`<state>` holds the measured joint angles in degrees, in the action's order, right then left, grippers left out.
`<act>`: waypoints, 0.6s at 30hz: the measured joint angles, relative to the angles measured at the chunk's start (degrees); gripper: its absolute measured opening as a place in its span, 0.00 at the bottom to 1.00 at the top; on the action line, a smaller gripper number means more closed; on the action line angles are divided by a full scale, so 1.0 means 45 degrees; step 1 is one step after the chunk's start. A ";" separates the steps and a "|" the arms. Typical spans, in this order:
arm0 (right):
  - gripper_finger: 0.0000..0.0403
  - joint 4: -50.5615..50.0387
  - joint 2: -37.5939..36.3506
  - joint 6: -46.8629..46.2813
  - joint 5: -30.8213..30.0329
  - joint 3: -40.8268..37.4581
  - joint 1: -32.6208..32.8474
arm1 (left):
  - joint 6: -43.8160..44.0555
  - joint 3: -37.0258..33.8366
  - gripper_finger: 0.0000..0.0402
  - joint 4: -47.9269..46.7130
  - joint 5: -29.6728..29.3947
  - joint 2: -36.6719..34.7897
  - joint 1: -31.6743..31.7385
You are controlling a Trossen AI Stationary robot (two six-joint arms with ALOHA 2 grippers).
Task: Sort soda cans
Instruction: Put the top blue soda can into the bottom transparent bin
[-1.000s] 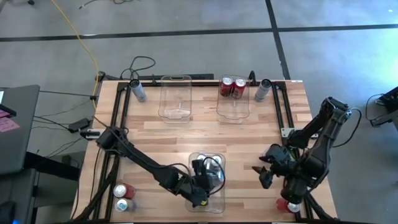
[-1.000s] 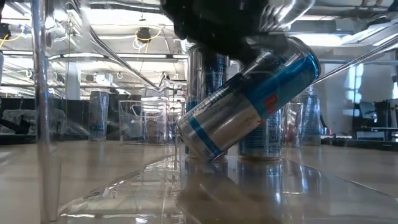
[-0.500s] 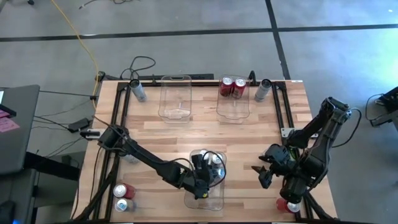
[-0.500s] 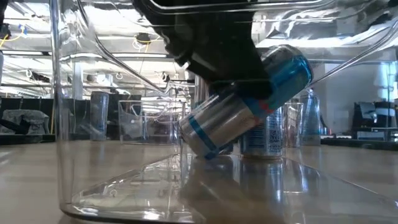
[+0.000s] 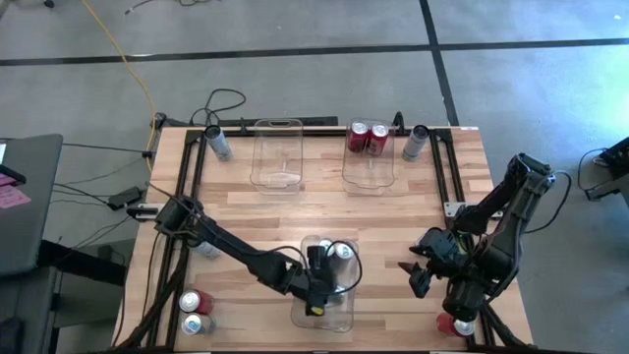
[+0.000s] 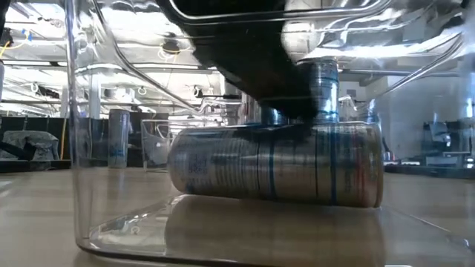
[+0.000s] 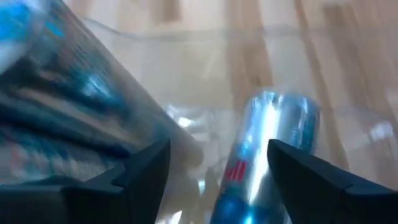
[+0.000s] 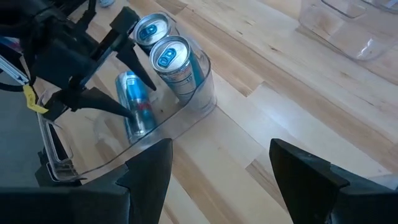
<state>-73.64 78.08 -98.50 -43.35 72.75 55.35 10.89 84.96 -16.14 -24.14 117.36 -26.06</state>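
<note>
A: Can (image 8: 135, 107): blue-silver, lying on its side on the floor of the near clear bin (image 5: 334, 317), beside two upright cans (image 8: 175, 67).

B: Left gripper (image 8: 127, 78)?

A: Inside that bin, fingers (image 8: 102, 101) spread either side of the fallen can, not clamping it.

B: Right gripper (image 5: 418, 271)?

A: Over bare table (image 5: 393, 211) right of the bin, fingers apart, holding nothing.

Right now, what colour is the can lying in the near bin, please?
Silver with blue; can, right wrist view.
</note>
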 joint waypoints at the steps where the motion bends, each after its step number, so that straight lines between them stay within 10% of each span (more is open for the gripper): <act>1: 0.71 0.0022 0.0002 -0.0003 0.0057 0.0000 0.0000 | -0.0207 0.0005 0.65 -0.0175 0.0262 -0.0006 0.0020; 18: 0.71 0.0086 0.0005 0.0005 0.0310 0.0005 0.0000 | -0.2652 0.1911 0.64 -0.3732 0.2892 -0.0039 0.0066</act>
<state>-73.25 78.11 -98.48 -41.95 72.77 55.35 -1.04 93.56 -32.94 -11.13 117.19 -25.76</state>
